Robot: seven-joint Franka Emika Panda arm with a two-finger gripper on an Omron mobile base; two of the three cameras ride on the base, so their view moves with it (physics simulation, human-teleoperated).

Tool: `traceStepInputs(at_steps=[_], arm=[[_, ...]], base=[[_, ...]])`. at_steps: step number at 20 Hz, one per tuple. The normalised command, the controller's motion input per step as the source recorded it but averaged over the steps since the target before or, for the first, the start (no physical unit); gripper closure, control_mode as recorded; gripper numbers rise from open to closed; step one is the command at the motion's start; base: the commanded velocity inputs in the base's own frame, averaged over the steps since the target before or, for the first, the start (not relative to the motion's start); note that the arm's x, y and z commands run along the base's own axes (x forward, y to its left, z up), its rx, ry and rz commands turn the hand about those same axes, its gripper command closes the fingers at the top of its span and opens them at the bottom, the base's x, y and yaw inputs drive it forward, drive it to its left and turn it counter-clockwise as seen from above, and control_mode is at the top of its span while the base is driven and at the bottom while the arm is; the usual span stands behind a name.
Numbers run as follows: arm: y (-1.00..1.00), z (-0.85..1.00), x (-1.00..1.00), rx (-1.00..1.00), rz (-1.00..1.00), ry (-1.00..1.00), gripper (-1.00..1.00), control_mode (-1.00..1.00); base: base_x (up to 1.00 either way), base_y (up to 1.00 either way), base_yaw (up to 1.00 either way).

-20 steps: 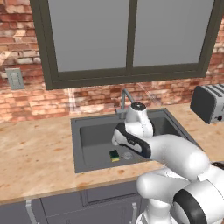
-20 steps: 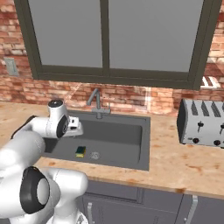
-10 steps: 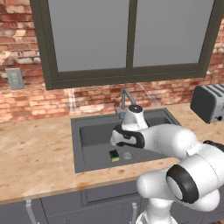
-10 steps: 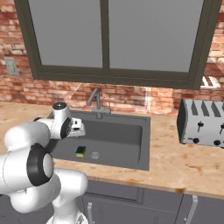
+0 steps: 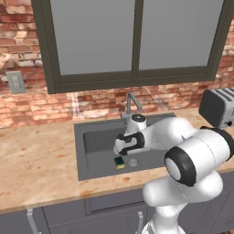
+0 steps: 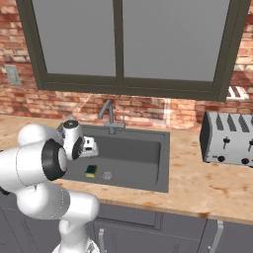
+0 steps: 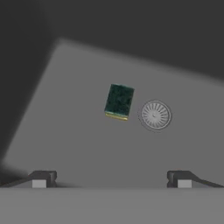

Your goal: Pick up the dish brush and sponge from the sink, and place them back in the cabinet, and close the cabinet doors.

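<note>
line up over the sponge before you drop

your end effector hangs above the sink with its fingers spread wide and nothing between them. the sponge lies flat on the basin floor, just beside the drain. centre over it, turn to span its short sides, then lower straight down

White arm folded forward and low, gripper downward, jaws wide apart, empty.
</note>
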Motion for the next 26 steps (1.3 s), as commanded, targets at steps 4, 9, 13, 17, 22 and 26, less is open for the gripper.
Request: traceStepInputs(at_steps=[4,9,13,17,22,26], arm=[[0.01,-0.28,0.24,0.00,0.00,0.00,-1.00,-1.00],[0.01,-0.27,0.27,0.00,0.00,0.00,-1.00,-1.00],[0.00,-0.28,0.26,0.00,0.00,0.00,-1.00,-1.00],[0.01,-0.28,0.24,0.00,0.00,0.00,-1.00,-1.00],[0.01,-0.25,0.23,0.00,0.00,0.00,-1.00,-1.00],[0.04,-0.27,0.24,0.00,0.00,0.00,-1.00,-1.00]], base=[[0.00,0.00,0.00],[0.00,0.00,0.00],[0.00,0.00,0.00],[0.00,0.00,0.00],[0.00,0.00,0.00],[0.00,0.00,0.00]])
